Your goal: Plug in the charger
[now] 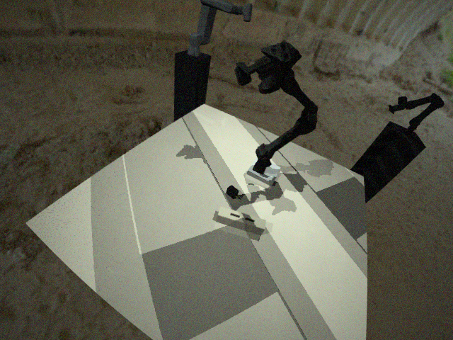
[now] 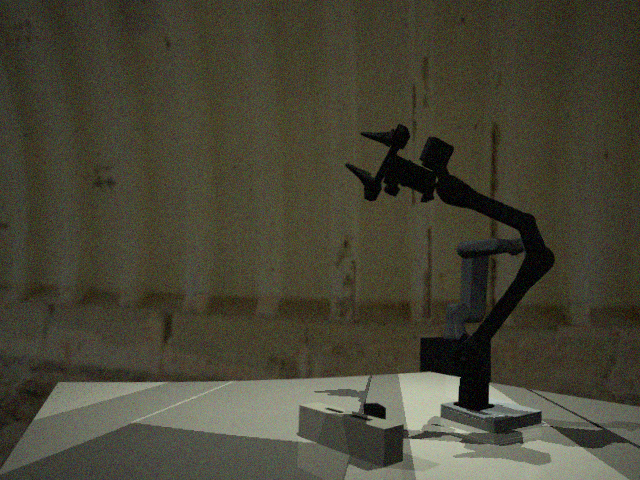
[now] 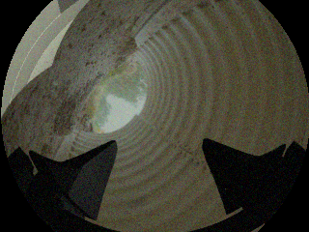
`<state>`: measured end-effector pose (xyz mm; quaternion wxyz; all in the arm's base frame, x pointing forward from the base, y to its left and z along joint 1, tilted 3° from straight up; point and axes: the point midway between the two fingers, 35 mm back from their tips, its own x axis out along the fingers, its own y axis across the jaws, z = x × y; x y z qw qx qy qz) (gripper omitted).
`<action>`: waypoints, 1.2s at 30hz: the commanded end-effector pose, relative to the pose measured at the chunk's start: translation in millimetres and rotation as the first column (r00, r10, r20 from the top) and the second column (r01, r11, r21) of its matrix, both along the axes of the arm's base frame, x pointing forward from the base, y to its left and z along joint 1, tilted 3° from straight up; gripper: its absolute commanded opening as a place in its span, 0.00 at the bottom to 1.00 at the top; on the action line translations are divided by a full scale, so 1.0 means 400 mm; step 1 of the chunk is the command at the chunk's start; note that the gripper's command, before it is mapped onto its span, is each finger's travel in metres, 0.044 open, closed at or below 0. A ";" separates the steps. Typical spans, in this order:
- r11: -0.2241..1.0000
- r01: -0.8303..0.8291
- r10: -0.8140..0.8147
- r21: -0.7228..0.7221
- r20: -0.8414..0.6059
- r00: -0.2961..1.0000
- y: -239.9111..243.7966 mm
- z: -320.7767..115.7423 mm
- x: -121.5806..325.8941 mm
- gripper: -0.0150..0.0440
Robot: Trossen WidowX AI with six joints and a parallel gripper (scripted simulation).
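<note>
The charger is a small black block lying on the table, with small thin prongs faintly visible at its side in the top view. The pale power strip lies close to it and partly hides it in the exterior view. Two dark outlet slots show on its top; no plug is in them. My gripper is open and empty, raised high above the table and pointing away to the side. Neither charger nor strip shows in the wrist view.
The arm's pale base stands on the patterned table, to the right of the charger. A grey arm on a black pedestal and another dark arm on a pedestal stand beyond the table edges.
</note>
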<state>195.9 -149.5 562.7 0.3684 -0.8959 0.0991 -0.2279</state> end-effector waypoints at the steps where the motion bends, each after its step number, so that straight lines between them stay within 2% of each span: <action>1: 1.000 -0.001 0.001 0.007 -0.002 1.000 -0.002 -0.003 0.002 0.98; 2: 1.000 -0.003 0.004 0.027 -0.008 1.000 -0.009 -0.013 0.009 1.00; 10: 0.945 -0.008 0.050 0.326 -0.122 0.991 -0.084 -0.190 0.109 1.00; 21: 0.757 0.113 0.137 0.643 -0.326 0.935 -0.105 -0.480 0.218 1.00; 28: 0.616 0.259 0.206 0.744 -0.469 0.859 -0.072 -0.669 0.250 1.00; 36: 0.479 0.457 0.288 0.749 -0.626 0.725 -0.005 -0.866 0.242 1.00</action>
